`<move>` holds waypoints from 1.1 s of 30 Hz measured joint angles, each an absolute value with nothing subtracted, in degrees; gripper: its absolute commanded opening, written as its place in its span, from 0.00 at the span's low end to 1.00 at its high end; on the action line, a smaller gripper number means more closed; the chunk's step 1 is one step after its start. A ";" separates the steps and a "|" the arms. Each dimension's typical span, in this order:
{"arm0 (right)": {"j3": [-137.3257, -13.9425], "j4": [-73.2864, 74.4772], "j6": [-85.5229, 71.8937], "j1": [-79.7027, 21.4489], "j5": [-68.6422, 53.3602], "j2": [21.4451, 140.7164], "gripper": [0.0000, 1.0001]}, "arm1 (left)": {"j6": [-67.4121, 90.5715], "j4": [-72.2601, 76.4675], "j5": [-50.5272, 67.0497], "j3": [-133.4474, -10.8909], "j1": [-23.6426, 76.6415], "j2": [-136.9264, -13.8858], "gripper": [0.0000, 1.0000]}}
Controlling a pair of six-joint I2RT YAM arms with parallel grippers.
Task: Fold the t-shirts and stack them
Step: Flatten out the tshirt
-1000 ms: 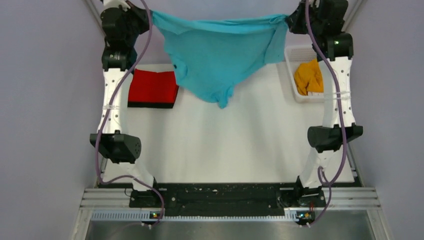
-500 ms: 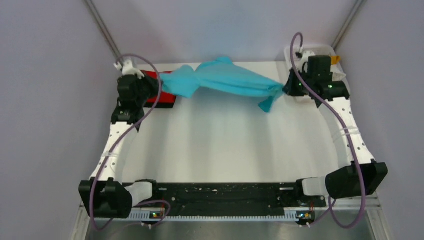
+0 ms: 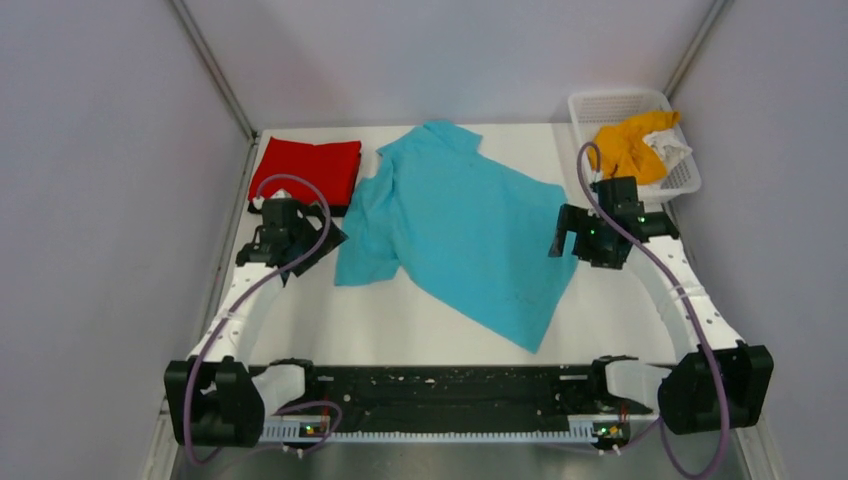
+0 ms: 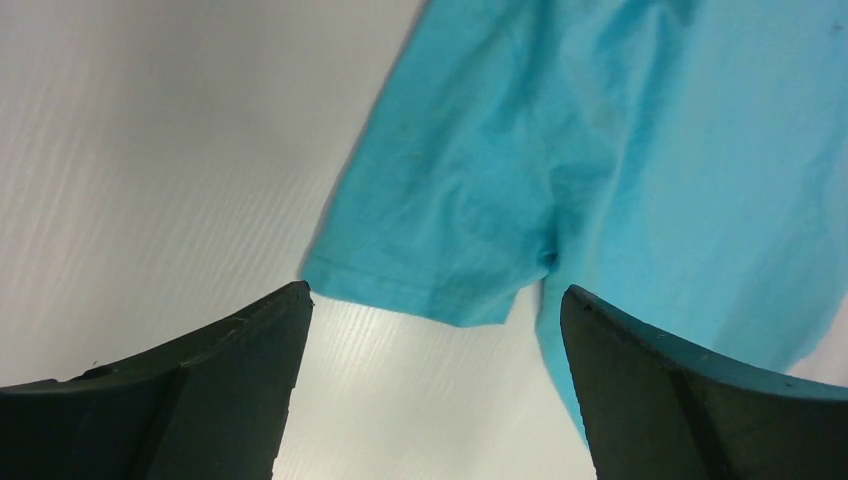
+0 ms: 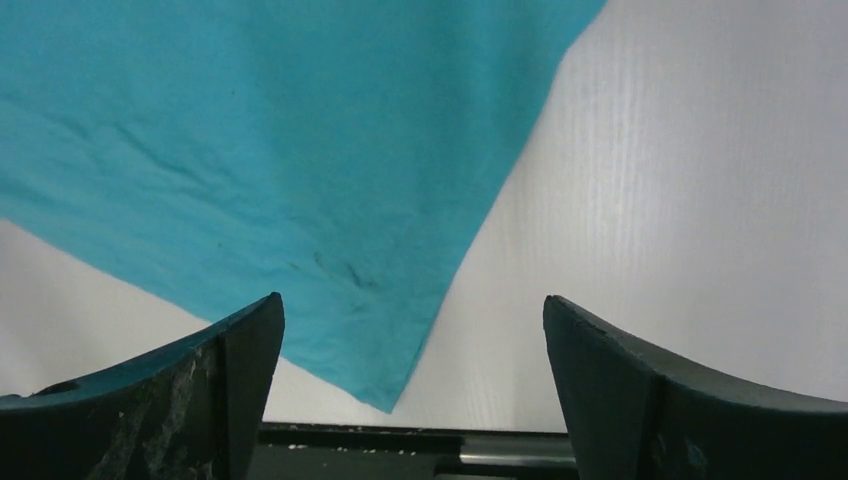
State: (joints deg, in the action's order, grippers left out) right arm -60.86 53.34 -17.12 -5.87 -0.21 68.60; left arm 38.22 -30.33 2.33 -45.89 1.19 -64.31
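The turquoise t-shirt is lying opened out in the middle of the table, set at a slant. Its collar is pointing toward the left, and one corner of its hem is reaching toward my bases at the near edge. The cloth is lying mostly flat, with soft creases across the body and some rumpling along its left side. A short sleeve is spreading out flat on the left, its hem showing as a clean edge in my left wrist view. The folded red t-shirt is sitting at the far left corner, just beside the turquoise one. The orange t-shirt and a crumpled white t-shirt are bunching together in the basket at the far right.

I am holding both arms low and stretched forward, elbows down near the bases, one on each side of the shirt. My left claw is hanging wide open just over the sleeve's edge and gripping nothing, its fingers standing apart above the cloth and the bare table. My right claw is hanging wide open too, empty, over the shirt's right edge, with the hem corner showing between its fingers.
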 measured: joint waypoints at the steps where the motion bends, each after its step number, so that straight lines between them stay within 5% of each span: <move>1: -59.42 51.99 -17.61 -5.87 -1.65 67.99 0.99 | 38.22 -29.39 3.27 -46.19 1.21 -64.20 0.99; 9: -41.56 37.45 -24.73 -7.38 -15.90 67.96 0.99 | 38.19 -22.33 11.77 -46.26 2.02 -71.18 0.99; 21: -44.66 21.39 -29.74 -14.50 -9.08 83.70 0.99 | 38.92 -13.50 17.78 -46.96 6.68 -89.30 0.99; 33: -46.96 28.18 -30.37 -12.86 -0.19 85.52 0.99 | 45.32 -29.67 15.38 -32.38 12.64 -68.66 0.99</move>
State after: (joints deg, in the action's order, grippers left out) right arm -46.96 28.18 -30.37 -12.86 -0.19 85.52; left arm 45.32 -29.67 15.38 -32.38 12.64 -68.66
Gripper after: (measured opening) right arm 0.985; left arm 0.986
